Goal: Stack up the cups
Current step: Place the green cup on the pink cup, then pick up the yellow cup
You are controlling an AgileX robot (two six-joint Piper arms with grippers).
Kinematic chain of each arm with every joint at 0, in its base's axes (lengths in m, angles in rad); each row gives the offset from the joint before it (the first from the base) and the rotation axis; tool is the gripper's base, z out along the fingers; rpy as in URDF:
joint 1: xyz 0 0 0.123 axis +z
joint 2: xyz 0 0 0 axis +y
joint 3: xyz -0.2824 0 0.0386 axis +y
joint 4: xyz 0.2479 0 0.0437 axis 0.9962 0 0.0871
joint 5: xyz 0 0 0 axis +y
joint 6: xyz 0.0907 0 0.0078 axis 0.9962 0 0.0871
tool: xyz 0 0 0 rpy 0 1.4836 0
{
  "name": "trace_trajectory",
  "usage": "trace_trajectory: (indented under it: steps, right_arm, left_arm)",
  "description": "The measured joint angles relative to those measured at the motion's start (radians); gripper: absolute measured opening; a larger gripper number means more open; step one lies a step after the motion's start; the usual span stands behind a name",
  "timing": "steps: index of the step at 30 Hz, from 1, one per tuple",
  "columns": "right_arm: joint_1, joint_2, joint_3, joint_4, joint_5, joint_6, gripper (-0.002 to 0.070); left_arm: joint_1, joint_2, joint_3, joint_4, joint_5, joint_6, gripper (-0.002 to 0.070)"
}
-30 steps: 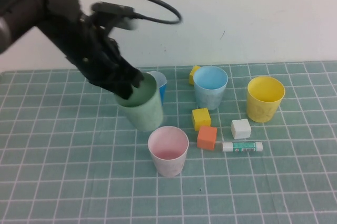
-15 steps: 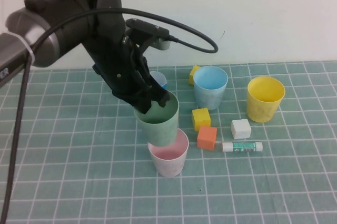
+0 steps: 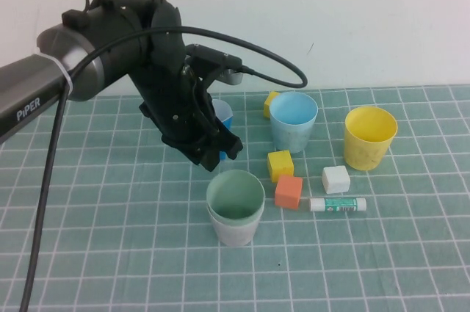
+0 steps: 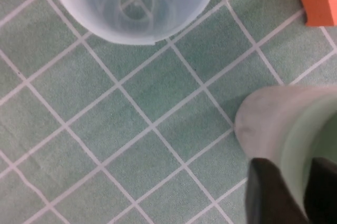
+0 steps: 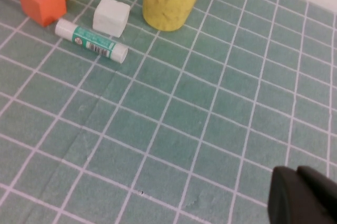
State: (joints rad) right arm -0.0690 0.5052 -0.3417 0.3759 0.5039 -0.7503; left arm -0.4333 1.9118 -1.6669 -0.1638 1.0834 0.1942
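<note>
The sage green cup (image 3: 235, 196) sits nested inside the pale pink cup (image 3: 235, 235) at the front centre. My left gripper (image 3: 220, 152) hovers just above and behind them, slightly open and empty. In the left wrist view its fingertips (image 4: 271, 187) frame the green cup's rim (image 4: 300, 145), with the pink cup (image 4: 260, 124) around it. The light blue cup (image 3: 293, 125) and the yellow cup (image 3: 367, 143) stand upright behind and to the right. My right gripper (image 5: 297, 174) is shut and empty over bare mat, outside the high view.
A blue cup stands behind my left arm. Yellow blocks (image 3: 280, 164) (image 3: 271, 103), an orange block (image 3: 288, 191), a white block (image 3: 335, 179) and a glue stick (image 3: 338, 204) lie between the cups. The white wall is close behind.
My left gripper carried the green cup forward and right over the pink cup and let it drop inside.
</note>
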Motion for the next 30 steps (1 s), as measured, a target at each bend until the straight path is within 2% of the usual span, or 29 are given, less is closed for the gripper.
trace_trajectory:
  steps: [3,5,11,15,19,25,30]
  right_arm:
    - [0.0,0.0,0.0,0.0,0.002,0.0,-0.0003]
    - [0.0,0.0,0.0,0.016,0.019,0.0,-0.0003]
    - [0.0,0.101,-0.138,0.026,0.228,-0.033,-0.0003]
    - [0.0,0.262,-0.293,0.046,0.344,-0.066,-0.0003]
    - [0.0,0.434,-0.434,0.105,0.36,-0.128,-0.0003]
    - [0.007,0.671,-0.538,0.301,0.296,-0.333,-0.0003]
    - [0.07,0.877,-0.685,0.318,0.277,-0.405,-0.0002]
  left_arm:
    - [0.0,0.0,0.0,0.0,0.0,0.003,0.0221]
    - [0.0,-0.006,0.0,0.0,-0.005,0.004,0.0224]
    - [0.0,-0.117,0.0,0.101,-0.102,-0.034,0.0043]
    - [0.0,-0.267,0.0,0.181,-0.183,-0.071,0.0008]
    - [0.0,-0.439,0.033,0.215,-0.229,-0.087,0.0004]
    - [0.0,-0.761,0.339,0.26,-0.358,-0.114,0.0002]
    - [0.0,-1.04,0.678,0.328,-0.496,-0.138,0.0002]
